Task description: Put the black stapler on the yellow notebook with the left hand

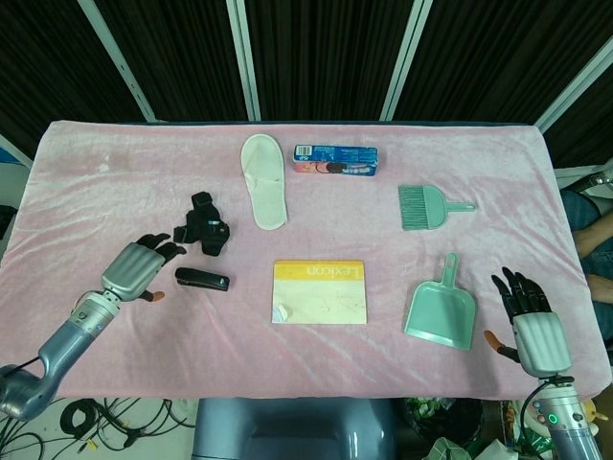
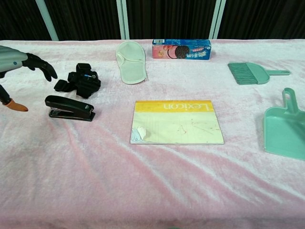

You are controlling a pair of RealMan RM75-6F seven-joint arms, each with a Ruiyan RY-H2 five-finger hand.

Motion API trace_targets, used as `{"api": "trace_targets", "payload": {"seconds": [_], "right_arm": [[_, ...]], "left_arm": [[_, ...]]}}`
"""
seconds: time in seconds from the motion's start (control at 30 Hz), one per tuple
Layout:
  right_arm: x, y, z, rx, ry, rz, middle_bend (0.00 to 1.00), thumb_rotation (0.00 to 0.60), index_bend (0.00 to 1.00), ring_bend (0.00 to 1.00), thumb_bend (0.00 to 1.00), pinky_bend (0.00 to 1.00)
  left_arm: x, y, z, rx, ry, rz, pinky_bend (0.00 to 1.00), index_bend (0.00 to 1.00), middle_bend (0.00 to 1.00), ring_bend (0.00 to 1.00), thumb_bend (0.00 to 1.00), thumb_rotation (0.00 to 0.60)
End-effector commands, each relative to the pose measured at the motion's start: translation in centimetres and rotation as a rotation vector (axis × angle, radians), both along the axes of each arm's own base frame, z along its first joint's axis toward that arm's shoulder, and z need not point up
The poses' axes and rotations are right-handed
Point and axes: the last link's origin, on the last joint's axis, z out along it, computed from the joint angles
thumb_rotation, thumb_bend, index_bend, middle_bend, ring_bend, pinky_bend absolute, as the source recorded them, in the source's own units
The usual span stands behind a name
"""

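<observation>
Pink fuzzy cloth [image 1: 115,172] covers the whole table, with dark curtains and white poles behind it.

Left hand [image 1: 137,267] hovers just left of the stapler [image 1: 202,280], fingers spread and a bit curled, nothing in it. In the chest view that hand [image 2: 21,64] comes in from the left edge, dark fingertips pointing toward the stapler [image 2: 69,108] with a clear gap between them, orange-tipped thumb hanging lower.

Stapler's glossy black, long and low, closed, lying flat on the cloth with its length running left-right. From the chest view you can see a bit of metal under the top arm at the left end. It's not on the notebook [image 1: 320,291], which sits well to the right of the left hand, past the stapler. Yellow band along its far edge with upside-down lettering, pale cover below with some scribbles, and a curled white corner near the front left.

Just beyond the stapler, up and right of the left hand, is a black strap thing [image 1: 205,233]. Further back are a white slipper [image 1: 262,193] and a blue cookie box [image 1: 334,161].

Right hand [image 1: 529,321] is at the table's right front edge, fingers extended and apart, empty. Just left of it is a green dustpan [image 1: 441,314], not touching. A green brush [image 1: 425,206] lies farther back.
</observation>
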Motion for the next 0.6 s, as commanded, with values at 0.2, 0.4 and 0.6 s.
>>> {"api": "trace_targets", "payload": {"seconds": [0.2,0.4,0.6], "right_arm": [[-0.2,-0.1,-0.3,0.013,0.007,0.000,0.00,0.600,0.03,0.03,0.14,0.10],[-0.2,-0.1,-0.4,0.017,0.010,0.004,0.00,0.600,0.03,0.03,0.14,0.10],[-0.3,-0.1,-0.4,0.021,0.009,0.000,0.00,0.600,0.03,0.03,0.14,0.10]], "left_arm": [[1.5,1.3,-3.2,-0.035,-0.003,-0.027,0.28,0.29,0.37,0.21,0.12,0.600],[2.2,2.0,-4.5,-0.039,0.010,-0.045,0.35,0.35,0.45,0.27,0.22,0.600],[2.3,2.3,-5.0,-0.031,0.017,-0.052,0.43,0.44,0.52,0.33,0.38,0.600]]}}
